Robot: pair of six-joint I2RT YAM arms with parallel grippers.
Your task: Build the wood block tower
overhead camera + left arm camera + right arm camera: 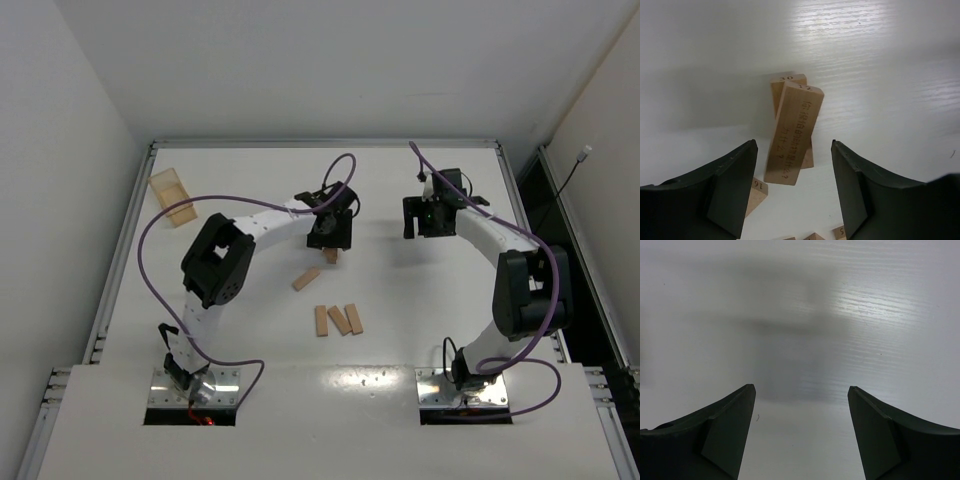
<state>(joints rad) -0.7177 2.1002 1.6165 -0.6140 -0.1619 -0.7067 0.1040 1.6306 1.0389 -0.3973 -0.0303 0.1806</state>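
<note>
Your left gripper (793, 145) stands open astride the skewed top block (792, 132) on the tower (786, 81), gripping nothing, probably there to square it. Right gripper (801, 388) is open and empty.

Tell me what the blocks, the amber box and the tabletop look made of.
Blocks: pale bare-looking wood, matte, with numbers and characters marked on them. Amber box: likely tinted plastic, translucent. Tabletop: white, faintly glossy with fine grain lines, perhaps laminate.

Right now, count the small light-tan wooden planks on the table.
6. Three light-tan wooden planks lie side by side; one lies alone between them and the left gripper; two are piled under that gripper, which may hide more.
</note>
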